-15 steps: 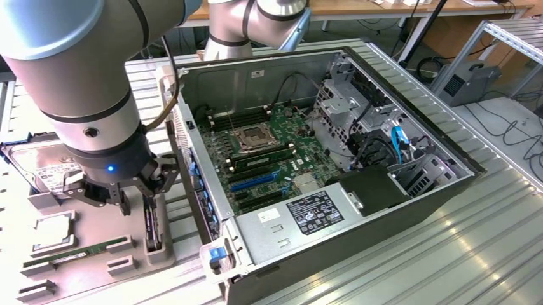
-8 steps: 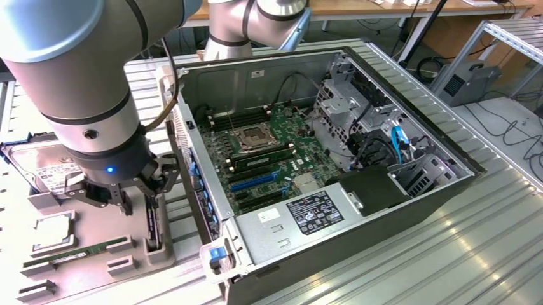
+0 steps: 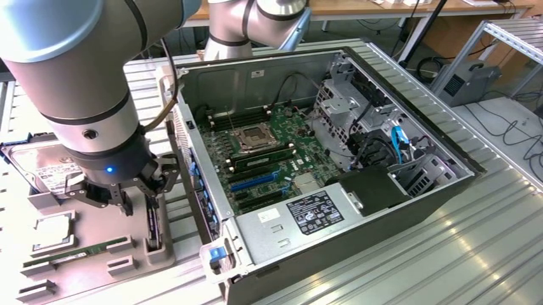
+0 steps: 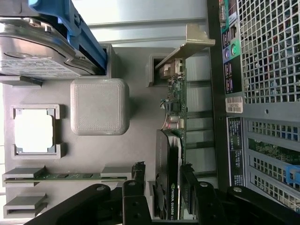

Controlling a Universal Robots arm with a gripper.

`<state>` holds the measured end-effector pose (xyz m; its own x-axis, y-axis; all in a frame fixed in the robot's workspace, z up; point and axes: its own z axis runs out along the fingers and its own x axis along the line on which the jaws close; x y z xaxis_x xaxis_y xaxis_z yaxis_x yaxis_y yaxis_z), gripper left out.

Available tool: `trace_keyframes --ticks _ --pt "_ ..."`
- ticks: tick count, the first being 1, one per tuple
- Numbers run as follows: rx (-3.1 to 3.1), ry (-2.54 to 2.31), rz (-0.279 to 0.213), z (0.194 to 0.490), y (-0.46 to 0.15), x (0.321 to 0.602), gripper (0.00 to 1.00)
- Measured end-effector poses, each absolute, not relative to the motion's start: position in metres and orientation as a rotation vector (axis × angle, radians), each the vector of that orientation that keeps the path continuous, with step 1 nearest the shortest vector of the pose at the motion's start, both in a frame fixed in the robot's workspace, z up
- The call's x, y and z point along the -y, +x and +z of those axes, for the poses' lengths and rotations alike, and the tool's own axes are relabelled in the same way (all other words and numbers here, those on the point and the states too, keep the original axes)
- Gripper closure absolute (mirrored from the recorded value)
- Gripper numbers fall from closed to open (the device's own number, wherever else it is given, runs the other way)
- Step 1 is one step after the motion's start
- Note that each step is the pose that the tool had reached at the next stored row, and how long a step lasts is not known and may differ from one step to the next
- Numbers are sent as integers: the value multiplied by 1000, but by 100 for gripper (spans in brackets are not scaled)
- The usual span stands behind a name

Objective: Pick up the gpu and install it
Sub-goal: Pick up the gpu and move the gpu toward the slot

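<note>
The gpu [image 4: 169,159] stands on edge in the grey holder [image 4: 140,117] beside the computer case [image 3: 357,254]; the fingers [image 4: 137,176], part open and empty, straddle one end, its long axis running between them

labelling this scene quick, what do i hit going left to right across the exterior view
hard drive → gpu standing in the tray slot → processor socket → power supply label → blue cable → grey box beyond the case
</note>
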<state>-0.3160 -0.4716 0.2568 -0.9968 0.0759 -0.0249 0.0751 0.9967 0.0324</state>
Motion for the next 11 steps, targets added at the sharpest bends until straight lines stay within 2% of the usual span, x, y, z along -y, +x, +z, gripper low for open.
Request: trace_keyframes --ticks 11 --pt "-3109 118 50 260 -316 471 58"
